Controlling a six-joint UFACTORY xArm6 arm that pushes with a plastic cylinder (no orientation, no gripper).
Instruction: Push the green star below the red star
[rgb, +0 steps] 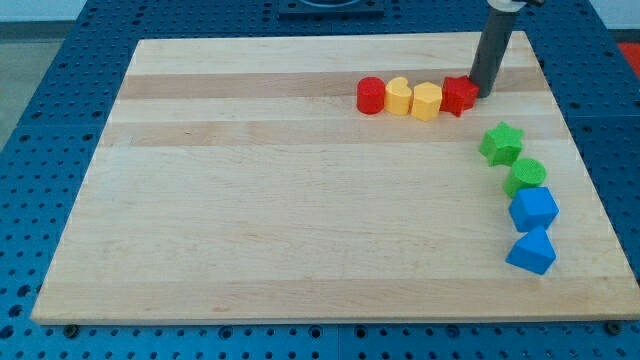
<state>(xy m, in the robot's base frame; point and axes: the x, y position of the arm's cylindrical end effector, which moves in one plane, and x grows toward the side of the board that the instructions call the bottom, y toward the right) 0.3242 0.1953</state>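
The green star (501, 143) lies near the board's right edge, below and to the right of the red star (460, 95). The red star is the right end of a row at the view's top. My tip (483, 93) is the lower end of the dark rod and stands right beside the red star's right side, touching or nearly touching it. The tip is above and a little left of the green star, apart from it.
Left of the red star stand a yellow block (427, 101), a yellow heart-like block (399, 96) and a red cylinder (371, 95). Below the green star lie a green cylinder (526, 177), a blue block (533, 209) and another blue block (531, 250). The wooden board's right edge (585, 180) is close.
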